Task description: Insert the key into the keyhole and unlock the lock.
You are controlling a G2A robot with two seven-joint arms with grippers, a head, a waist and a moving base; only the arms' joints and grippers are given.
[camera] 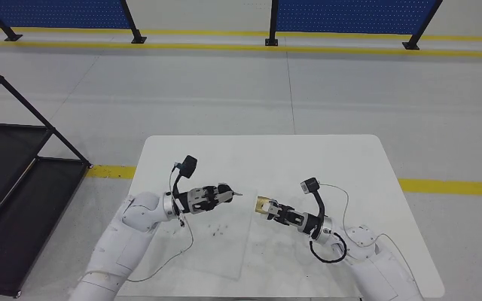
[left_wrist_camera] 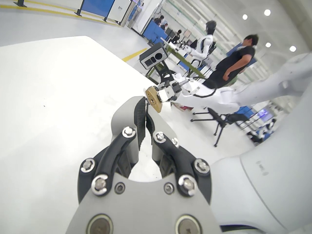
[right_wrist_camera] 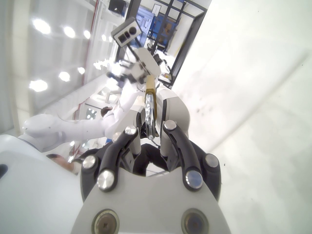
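The left gripper [left_wrist_camera: 144, 105] has its jaws pressed together on the key [camera: 235, 195]. The blade sticks out ahead toward the other arm, so it can be pushed straight in. Just beyond, apart from the key's tip, the right gripper [right_wrist_camera: 152, 103] is clamped on the lock [left_wrist_camera: 154, 98] by its shackle [right_wrist_camera: 149, 114]. The brass body juts forward and the keyhole [left_wrist_camera: 152, 101] faces the key. Both are held above the table [camera: 324, 162]. Lining up looks like the step in hand; insertion is not yet done.
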